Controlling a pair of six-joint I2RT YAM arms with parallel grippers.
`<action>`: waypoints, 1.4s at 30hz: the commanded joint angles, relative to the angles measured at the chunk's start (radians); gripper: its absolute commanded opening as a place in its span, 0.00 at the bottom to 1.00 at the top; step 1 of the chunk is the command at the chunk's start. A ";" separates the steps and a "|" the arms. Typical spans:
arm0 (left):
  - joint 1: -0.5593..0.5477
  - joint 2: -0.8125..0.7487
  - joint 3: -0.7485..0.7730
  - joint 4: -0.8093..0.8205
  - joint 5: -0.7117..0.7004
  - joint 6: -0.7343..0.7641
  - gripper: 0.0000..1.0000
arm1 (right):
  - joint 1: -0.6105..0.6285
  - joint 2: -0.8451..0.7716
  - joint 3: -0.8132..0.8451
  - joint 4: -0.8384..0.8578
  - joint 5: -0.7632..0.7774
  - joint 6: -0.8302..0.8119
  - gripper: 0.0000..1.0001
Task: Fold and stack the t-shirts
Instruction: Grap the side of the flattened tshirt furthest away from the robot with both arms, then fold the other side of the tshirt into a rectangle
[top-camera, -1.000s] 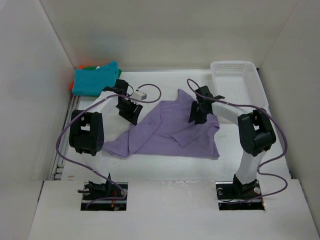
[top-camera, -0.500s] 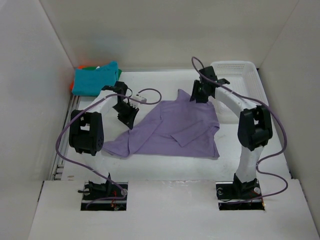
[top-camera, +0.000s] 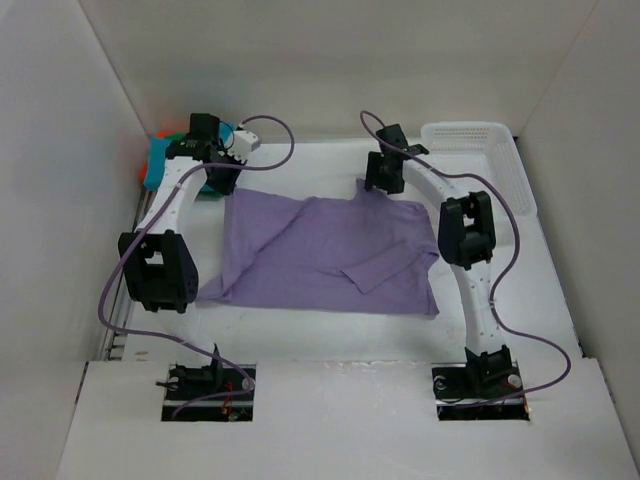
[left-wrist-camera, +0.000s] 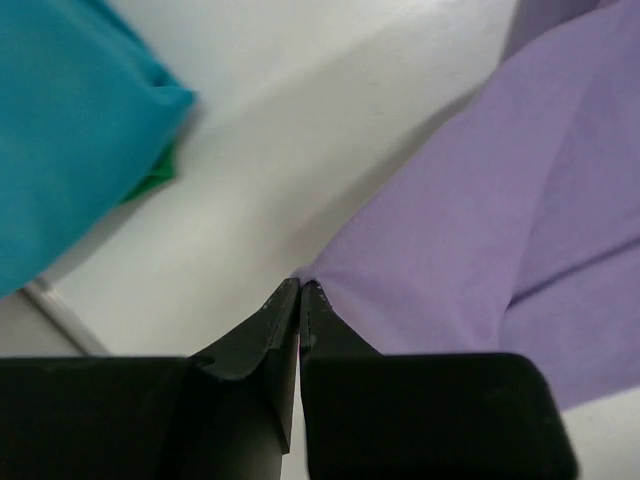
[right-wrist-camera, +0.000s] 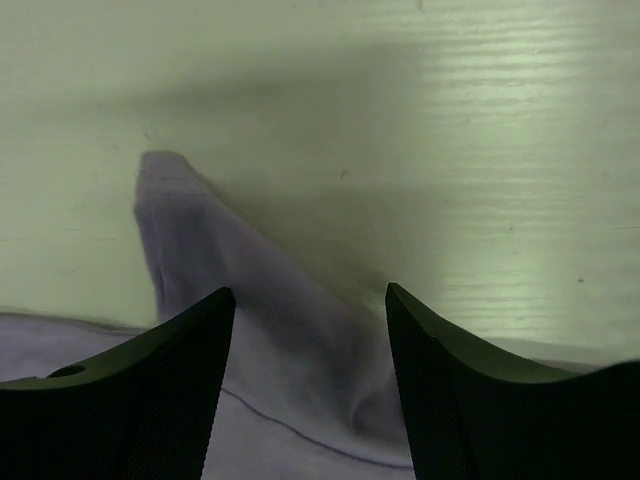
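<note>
Pinching its far-left corner, the left gripper (left-wrist-camera: 300, 295) holds the lavender t-shirt (top-camera: 330, 250) (limp, light, likely to sag); the right gripper (right-wrist-camera: 308, 292) gapes wide astride another far corner.

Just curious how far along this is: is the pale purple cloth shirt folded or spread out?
Spread out, not folded: the pale purple cloth shirt lies wide and mostly flat across the white table.

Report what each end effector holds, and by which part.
The left end effector pinches the lavender t-shirt by its far-left corner. The right end effector is open over another far corner, holding nothing.
</note>
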 joint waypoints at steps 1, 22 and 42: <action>0.029 0.000 0.047 0.109 -0.113 0.037 0.00 | 0.027 0.034 0.117 -0.094 0.038 -0.029 0.67; 0.054 -0.079 -0.340 0.703 -0.291 0.460 0.05 | 0.080 -0.285 -0.192 0.051 0.098 0.003 0.03; 0.183 -0.314 -0.867 0.628 -0.216 0.514 0.06 | 0.314 -0.861 -1.058 0.240 -0.094 0.111 0.24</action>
